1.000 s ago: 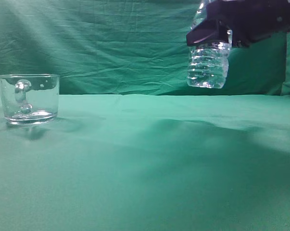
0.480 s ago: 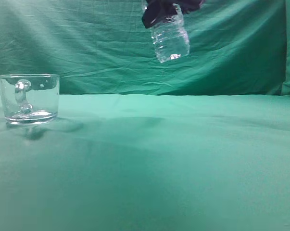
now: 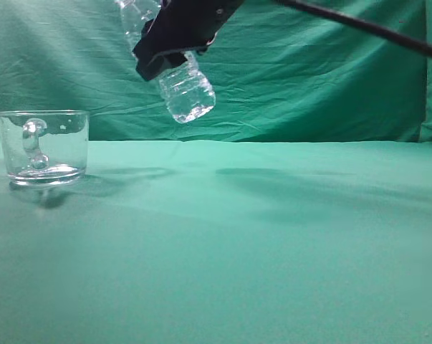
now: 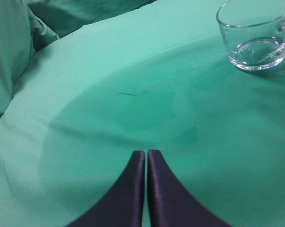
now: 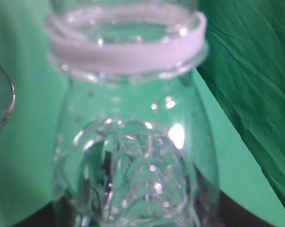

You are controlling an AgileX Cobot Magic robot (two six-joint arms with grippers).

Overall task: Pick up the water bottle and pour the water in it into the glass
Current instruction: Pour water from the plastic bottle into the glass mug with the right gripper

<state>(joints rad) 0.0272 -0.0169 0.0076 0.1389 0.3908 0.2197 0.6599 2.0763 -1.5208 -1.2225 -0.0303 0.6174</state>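
Black against the green cloth, the right claw [image 3: 174, 39] pinches the water bottle [image 3: 183, 86] around its waist and holds it high in the air, well clear of the tabletop [image 3: 273, 236]. The bottle's long axis is tilted, its base low and to the right, its capless neck up and to the left at the top edge of the exterior view, so the mouth already leans towards the glass [image 3: 44, 147]. From the right wrist view the open white-rimmed neck [image 5: 125, 40] fills the picture, and a curve of the glass rim [image 5: 3, 101] shows just at the left edge, so the mug lies ahead and to the left of the mouth. The water itself is hard to make out; only glints in the lower body hint at it. The glass stands upright on the tabletop near the left side, handle towards the camera, below the bottle and some way to its left, not yet under the mouth. Nothing stands between them. The coming move, I judge, calls for more travel leftward before tipping further. The left claw [image 4: 146, 158] hovers pressed together and empty, near the glass [image 4: 255, 40] but clear of it.
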